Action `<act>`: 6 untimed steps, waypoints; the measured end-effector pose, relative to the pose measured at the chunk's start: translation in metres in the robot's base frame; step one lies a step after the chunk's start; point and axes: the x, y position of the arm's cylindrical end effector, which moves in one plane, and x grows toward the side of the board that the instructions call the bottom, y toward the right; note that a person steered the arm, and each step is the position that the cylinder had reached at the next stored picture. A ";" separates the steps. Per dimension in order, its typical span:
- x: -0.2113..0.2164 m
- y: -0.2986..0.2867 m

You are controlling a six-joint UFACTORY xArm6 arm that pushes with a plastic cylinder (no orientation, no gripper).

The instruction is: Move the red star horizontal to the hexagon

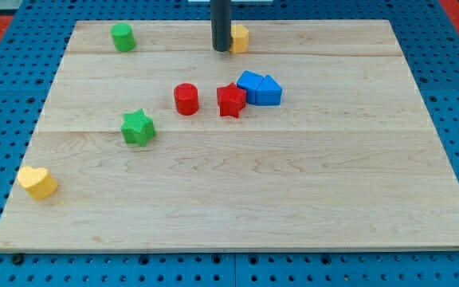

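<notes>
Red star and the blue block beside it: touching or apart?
Touching. The camera view shows the red star pressed against the blue block on its right, with no board visible between them.

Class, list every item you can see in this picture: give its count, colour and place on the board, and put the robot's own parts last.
Red star: one, red, board centre, touching the blue blocks.
Red cylinder: one, red, left of the star, apart.
Blue blocks: two, blue, together, right of the star.
Green star: one, green, left of centre.
Green cylinder: one, green, top left.
Yellow heart: one, yellow, bottom left.
Yellow block: one, yellow, top centre, partly hidden.
Wooden board: one, light wood.
My tip: one, dark, against the yellow block's left.
</notes>
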 end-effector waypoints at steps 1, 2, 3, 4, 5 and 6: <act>0.064 0.030; 0.094 0.027; 0.122 0.039; 0.176 0.076; 0.181 0.017; 0.168 -0.022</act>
